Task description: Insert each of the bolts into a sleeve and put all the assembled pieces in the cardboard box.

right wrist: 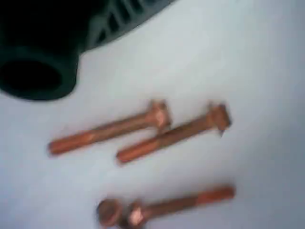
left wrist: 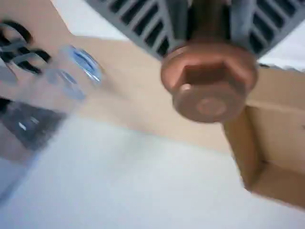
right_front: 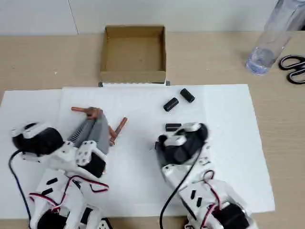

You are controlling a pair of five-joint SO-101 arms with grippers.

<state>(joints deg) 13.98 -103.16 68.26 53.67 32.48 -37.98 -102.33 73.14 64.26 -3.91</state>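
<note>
Left claw (right_front: 98,116), over the near-left part of the light wooden bench (right_front: 47,62), is clamped on a copper hex-flange metal bolt (left wrist: 208,81). The bolt's head shows between the grey ribbed jaws. Three more copper bolts lie loose on the white foam sheet (right_front: 228,143) covering the near half of the bench. First loose bolt (right_front: 80,110) is just beside the claw tip on the left-edge side. Second loose bolt (right_front: 120,125) and third loose bolt (right_front: 113,137) are just beside the claw on the side toward the bench middle, near each other.

The open brown cardboard box (right_front: 133,76) is at the middle of the far edge, touching the sheet's far border, well apart from both claws.

Three loose black cylindrical sleeves (right_front: 170,104) (right_front: 187,95) lie on the sheet right of middle, between the box and the right arm.

Right claw (right_front: 174,131), near-right of middle, is closed on a fourth black cylindrical sleeve (right wrist: 33,76) held at its tip, bore open. It is apart from the loose ones.

A clear plastic bottle (right_front: 271,43) stands at the far-right corner. Black-handled scissors (right_front: 294,68) lie at the right edge, off the sheet. A white wall (right_front: 190,14) runs behind the far edge.
</note>
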